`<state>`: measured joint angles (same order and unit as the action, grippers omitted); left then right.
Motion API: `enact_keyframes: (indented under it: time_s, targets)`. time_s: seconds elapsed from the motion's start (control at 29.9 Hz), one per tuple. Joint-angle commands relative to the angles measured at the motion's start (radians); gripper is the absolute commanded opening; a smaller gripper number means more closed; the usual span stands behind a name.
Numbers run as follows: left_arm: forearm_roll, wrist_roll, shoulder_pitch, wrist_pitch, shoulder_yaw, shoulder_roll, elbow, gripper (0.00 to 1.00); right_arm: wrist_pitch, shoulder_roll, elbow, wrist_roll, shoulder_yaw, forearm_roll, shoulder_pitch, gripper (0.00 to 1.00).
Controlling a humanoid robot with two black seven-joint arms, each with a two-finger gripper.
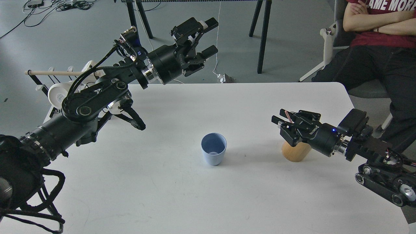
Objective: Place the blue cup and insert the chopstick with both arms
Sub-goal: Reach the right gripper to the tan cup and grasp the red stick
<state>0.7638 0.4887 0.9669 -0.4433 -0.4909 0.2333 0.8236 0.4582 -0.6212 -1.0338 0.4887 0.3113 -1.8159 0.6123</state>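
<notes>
The left pincer (208,36) hangs released, fingers spread, above the desk's (162,195) far edge. The right pincer (282,121) is over the bamboo holder (294,152), clenched on the pink chopstick (288,116). The blue cup (213,149) stands upright mid-desk, apart from both.

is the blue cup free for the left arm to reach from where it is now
Probably yes. The blue cup stands alone on bare table, nothing beside it, and the left gripper is open, raised behind it.

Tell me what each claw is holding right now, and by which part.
Left claw: open, holding nothing. Right claw: around the pink chopstick above the wooden holder; only its top end shows, so a firm grip cannot be told.
</notes>
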Motion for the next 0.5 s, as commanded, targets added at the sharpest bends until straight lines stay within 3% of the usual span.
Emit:
enact_keyframes:
  time_s: [0.0, 0.07, 0.47]
  targets:
    - [0.000, 0.000, 0.000, 0.000, 0.000, 0.000, -0.001, 0.97, 0.007, -0.003, 0.000, 0.000, 0.000, 0.000, 0.000, 0.29]
    - [0.000, 0.000, 0.000, 0.000, 0.000, 0.001, -0.001, 0.97, 0.016, -0.009, 0.001, 0.000, 0.000, 0.000, -0.002, 0.23]
    - [0.000, 0.000, 0.000, 0.001, 0.000, 0.001, -0.003, 0.97, 0.030, -0.034, -0.002, 0.000, 0.000, 0.001, -0.008, 0.15]
